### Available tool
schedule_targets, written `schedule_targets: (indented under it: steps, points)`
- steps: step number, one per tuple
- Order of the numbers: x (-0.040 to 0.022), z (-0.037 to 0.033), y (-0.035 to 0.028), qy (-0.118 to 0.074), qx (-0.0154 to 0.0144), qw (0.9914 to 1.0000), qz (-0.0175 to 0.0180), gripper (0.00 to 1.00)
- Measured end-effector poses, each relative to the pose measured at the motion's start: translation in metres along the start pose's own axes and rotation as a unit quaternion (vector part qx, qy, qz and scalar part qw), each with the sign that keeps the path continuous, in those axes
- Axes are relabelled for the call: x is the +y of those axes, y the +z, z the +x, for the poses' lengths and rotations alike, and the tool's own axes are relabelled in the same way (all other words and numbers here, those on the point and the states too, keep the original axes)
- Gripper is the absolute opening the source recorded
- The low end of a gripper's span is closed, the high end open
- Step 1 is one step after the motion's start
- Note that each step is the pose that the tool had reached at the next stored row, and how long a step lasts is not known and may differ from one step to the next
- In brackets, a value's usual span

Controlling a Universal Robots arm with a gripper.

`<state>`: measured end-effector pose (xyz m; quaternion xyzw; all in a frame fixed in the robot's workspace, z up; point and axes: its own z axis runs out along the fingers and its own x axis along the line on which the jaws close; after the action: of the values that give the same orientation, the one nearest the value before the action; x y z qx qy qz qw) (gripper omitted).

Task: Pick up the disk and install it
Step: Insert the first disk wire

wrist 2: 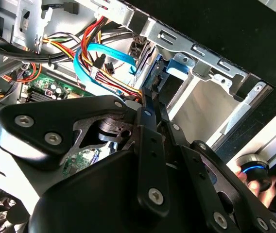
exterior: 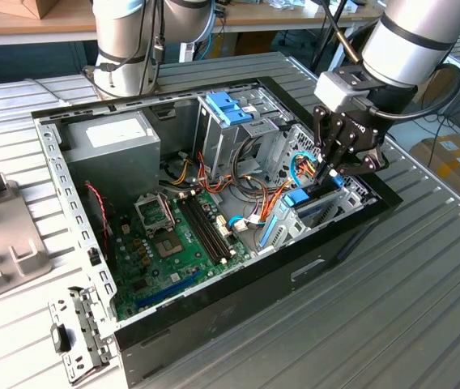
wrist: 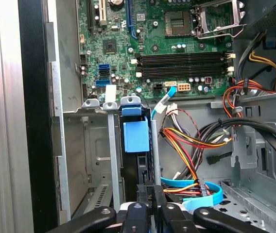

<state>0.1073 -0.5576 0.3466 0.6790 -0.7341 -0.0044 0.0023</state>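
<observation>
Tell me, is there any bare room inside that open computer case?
Little. The metal bay between the black case wall and the blue-railed grey disk looks bare. The green motherboard is flat but studded; orange and blue cables crowd around the black gripper.

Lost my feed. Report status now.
Pincer down at the drive bay, fingers close together. Disk standing in its slot, blue rail end up. Cable bundle right beside it.

The open computer case (exterior: 214,324) lies on the table (exterior: 424,308), the circuit board (exterior: 173,251) flat in its floor. At the exterior view's right end, the gripper (exterior: 327,172) hangs over the drive bay (exterior: 315,212), where the disk (wrist: 136,137) stands on edge.
</observation>
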Motion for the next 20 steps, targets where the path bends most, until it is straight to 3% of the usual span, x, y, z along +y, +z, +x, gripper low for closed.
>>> schedule_targets:
  steps: [16,20]
  points:
    - [-0.0084,0.0011,0.0000,-0.009,0.0001,0.99996,-0.0005,0.16]
    - [-0.0077,0.0003,0.0005,-0.009,-0.0002,0.99996,-0.0005,0.16]
